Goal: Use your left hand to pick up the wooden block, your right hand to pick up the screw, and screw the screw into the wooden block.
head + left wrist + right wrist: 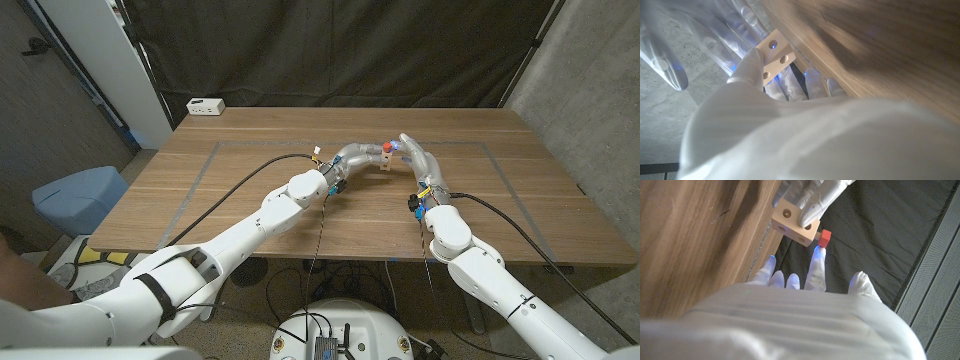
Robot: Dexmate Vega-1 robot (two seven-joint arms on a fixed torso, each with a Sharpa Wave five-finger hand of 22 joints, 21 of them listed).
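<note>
Head view has my two hands meeting over the middle of the wooden table (250, 215), just this side of its far taped line. My left hand (352, 157) holds the wooden block (383, 161) lifted clear of the table; in the left wrist view its fingers (785, 82) wrap under the block (774, 54), and I count three holes on the face turned that way. My right hand (418, 160) is just beside the block; in the right wrist view one fingertip (818, 255) touches the red-headed screw (825, 236), which stands at the block's (795, 224) end face. Whether I truly pinch it or only steady it, I cannot tell. I judge the picking up done and the screwing-in under way; how deep the screw sits is hidden. Next I need a firm pinch on the red head and a turn, block kept steady. Count: one block, one screw, one white box (205, 106) at the table's far left corner.
</note>
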